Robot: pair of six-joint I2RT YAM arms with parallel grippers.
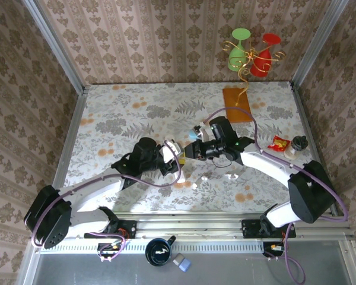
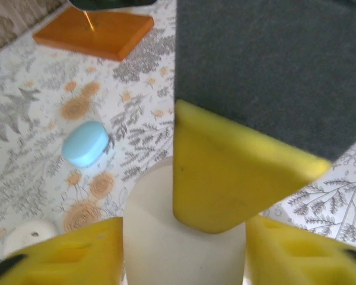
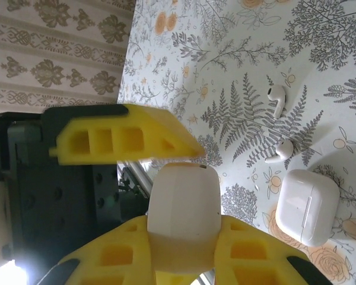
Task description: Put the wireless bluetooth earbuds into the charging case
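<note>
Left gripper (image 2: 184, 252): its yellow fingers are pressed against both sides of a white, rounded plastic charging case (image 2: 151, 237). In the overhead view it (image 1: 173, 155) meets its partner above the middle of the floral-patterned table (image 1: 124, 113).
Right gripper (image 3: 184, 233): its yellow fingers pinch the same case (image 3: 184, 202) from the opposite direction. One of these fingers (image 2: 225, 172) lies across the front of the case, between the left gripper's two.
Charging case: it is clamped between both grippers (image 1: 173, 146). Whether its lid is up or down cannot be told.
Earbuds: a farther white stemmed plastic earbud (image 3: 277, 98) and a nearer white stemmed plastic earbud (image 3: 280, 151) lie on the table ahead of the right gripper. They are apart from each other and well clear of the held case.
Second case: a closed white rounded-rectangle plastic case (image 3: 307, 205) lies flat just beside the nearer earbud, off to one side of the right gripper's fingers.
Blue case: a light-blue oval plastic case (image 2: 86, 142) rests on the table ahead of the left gripper and to its left.
Orange slab: a flat orange rectangular slab (image 2: 95, 32) sits farther ahead, beyond the blue case.
</note>
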